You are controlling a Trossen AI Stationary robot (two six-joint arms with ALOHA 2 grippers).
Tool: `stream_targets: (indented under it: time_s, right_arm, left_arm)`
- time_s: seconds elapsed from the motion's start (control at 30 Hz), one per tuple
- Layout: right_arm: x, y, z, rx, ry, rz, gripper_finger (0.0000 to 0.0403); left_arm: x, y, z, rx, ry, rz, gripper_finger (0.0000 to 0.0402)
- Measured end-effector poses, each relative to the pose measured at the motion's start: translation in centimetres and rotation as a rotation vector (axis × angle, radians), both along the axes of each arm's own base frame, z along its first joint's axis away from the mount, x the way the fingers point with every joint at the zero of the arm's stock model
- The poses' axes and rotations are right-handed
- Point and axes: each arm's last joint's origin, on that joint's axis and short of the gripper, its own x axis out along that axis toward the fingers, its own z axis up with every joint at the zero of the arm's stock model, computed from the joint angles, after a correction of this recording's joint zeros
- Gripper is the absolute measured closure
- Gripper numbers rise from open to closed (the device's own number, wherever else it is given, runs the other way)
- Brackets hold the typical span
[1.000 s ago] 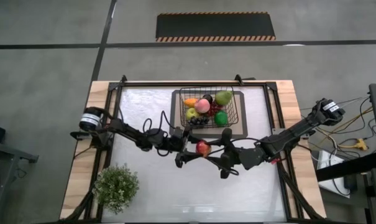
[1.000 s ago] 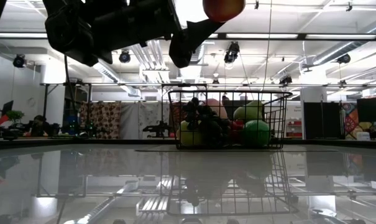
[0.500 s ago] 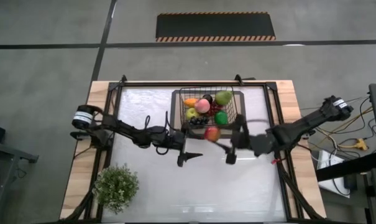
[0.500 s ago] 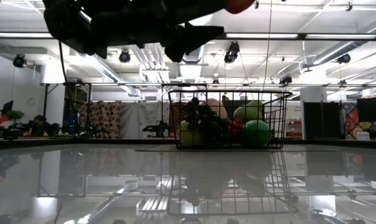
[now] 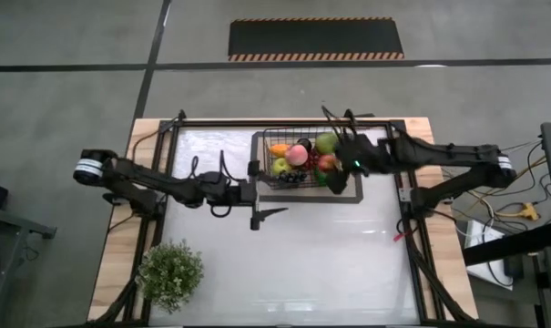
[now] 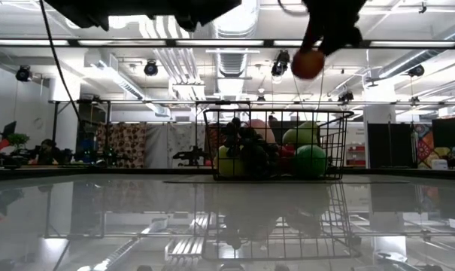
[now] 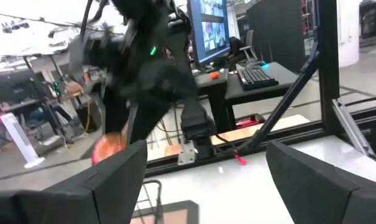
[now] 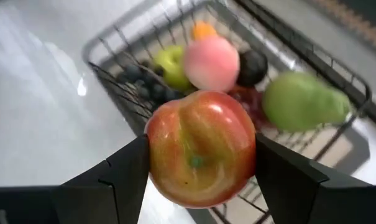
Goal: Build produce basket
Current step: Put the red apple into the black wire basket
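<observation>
The potted plant [image 5: 169, 273] stood at the near left corner of the table [image 5: 284, 255], well apart from everything else. Farther in, the left claw [image 5: 268, 193] hung over bare tabletop just beside the basket's left front corner, its fingers [image 7: 312, 180] spread apart and holding nothing. Past it sat the black wire basket [image 5: 346, 187] toward the far middle of the table, on a flat dark base. The right claw [image 5: 328, 164] was above the basket's right part, clamped on a red-and-yellow apple [image 8: 201, 147] [image 6: 307, 64]; in the low view that apple hung above the basket's rim [image 6: 276, 113], not touching the fruit below. Inside the basket lay the rest of the produce: a dark grape bunch [image 5: 290, 179] at the near wall, a yellow-green apple [image 5: 280, 166], a pink peach [image 5: 298, 155], a dark plum [image 5: 304, 144], an orange mango [image 5: 279, 148] and a green pear-like fruit [image 5: 326, 142] toward the far side. Beyond the table, a dark mat [image 5: 315, 39] with striped edges lay on the floor
</observation>
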Motion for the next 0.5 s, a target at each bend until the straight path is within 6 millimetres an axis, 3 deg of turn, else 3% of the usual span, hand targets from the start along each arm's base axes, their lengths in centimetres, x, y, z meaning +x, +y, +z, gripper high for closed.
stream_targets:
  time_s: [0.27, 0.5]
  right_arm:
    - [1.2, -6.2, -3.9, 0.156, 0.162, -0.098, 0.0160]
    - [2.5, -7.9, -6.6, 0.172, 0.283, -0.108, 0.0160]
  left_arm:
    - [-1.0, 0.1, 1.3, 0.041, -0.022, 0.010, 0.0091]
    - [-1.0, 0.1, 1.3, 0.043, -0.022, 0.014, 0.0091]
